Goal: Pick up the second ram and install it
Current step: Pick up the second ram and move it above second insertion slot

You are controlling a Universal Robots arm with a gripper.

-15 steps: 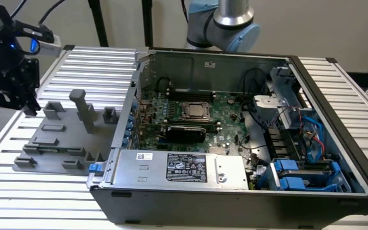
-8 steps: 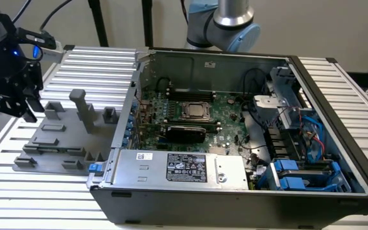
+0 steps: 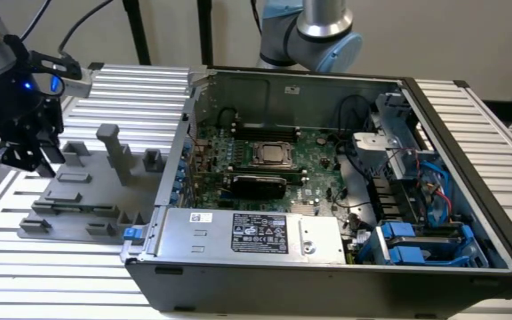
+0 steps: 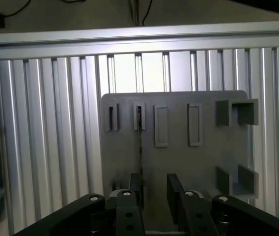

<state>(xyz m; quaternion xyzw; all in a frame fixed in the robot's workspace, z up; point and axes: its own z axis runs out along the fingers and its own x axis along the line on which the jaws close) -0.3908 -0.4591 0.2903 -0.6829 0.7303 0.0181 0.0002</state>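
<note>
1. The second ram [image 4: 140,162] is a very thin dark strip, seen from its edge in the wrist view. One end sits at a narrow slot in the grey holder plate [image 4: 193,167].
2. The strip runs from that slot toward the pincer [image 4: 154,186]. It ends right beside the inner side of one finger [image 4: 135,189]. I cannot tell if it touches that finger.
3. The pincer is released. Its two black fingers stand apart, and bare grey plate shows in the gap between them. It grips nothing.
4. In the exterior view the pincer [image 3: 23,159] hangs at 9 o'clock. It is just over the 10 o'clock corner of the grey holder plate [image 3: 87,193].
5. The plate lies on a ribbed silver table [image 3: 61,280]. Small blocks and posts stick up from the plate.
6. The open computer case [image 3: 238,283] sits at 3 o'clock from the plate, just beside it.
7. Inside the case lies the big green board [image 3: 323,150]. A square silver chip [image 3: 274,155] sits on the board.
8. A silver box [image 3: 247,233] with a label sits at 6 o'clock from the chip.
9. Blue parts [image 3: 425,247] fill the 4 o'clock corner of the case.
10. A grey arm joint [image 3: 314,33] stands at 12 o'clock in the exterior view, behind the case.
</note>
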